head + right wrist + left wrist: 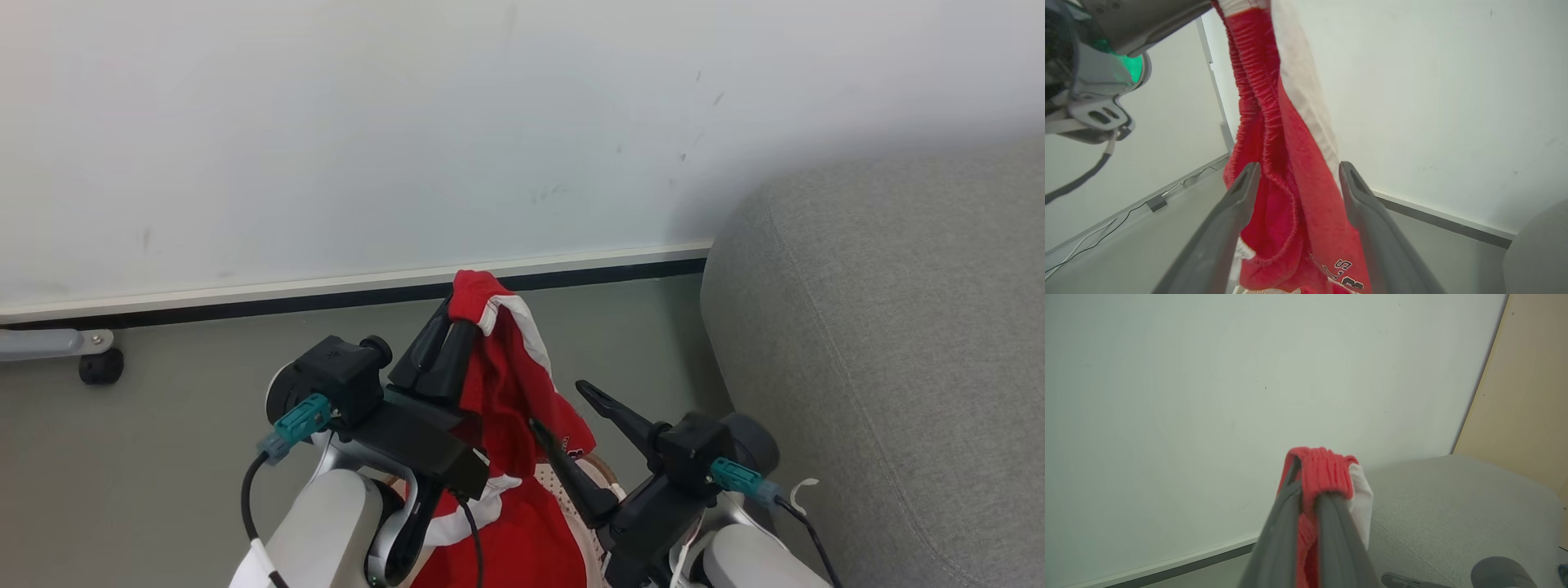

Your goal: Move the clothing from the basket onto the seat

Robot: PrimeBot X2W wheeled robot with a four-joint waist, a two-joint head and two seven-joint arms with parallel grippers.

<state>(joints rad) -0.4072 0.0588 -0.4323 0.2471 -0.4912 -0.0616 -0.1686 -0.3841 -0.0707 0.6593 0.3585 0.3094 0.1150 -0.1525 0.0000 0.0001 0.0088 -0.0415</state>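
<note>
My left gripper (459, 325) is shut on the red clothing (506, 384), a garment with white trim bands that hangs down from its fingertips. The left wrist view shows the bunched red waistband (1323, 471) pinched between the fingers. My right gripper (558, 405) stands open just right of the hanging cloth. In the right wrist view the garment (1294, 163) hangs between and beyond its spread fingers (1245, 183). Below the arms a bit of the cream perforated basket (571, 483) shows, with more red fabric (522, 539) over it. The grey seat (882, 367) is at the right.
A white wall with a skirting board (326, 286) runs across ahead. A castor wheel (102, 366) on a grey leg stands at the far left on the grey floor. A thin cable (1094, 241) lies along the wall's foot. A beige panel (1523, 396) rises behind the seat.
</note>
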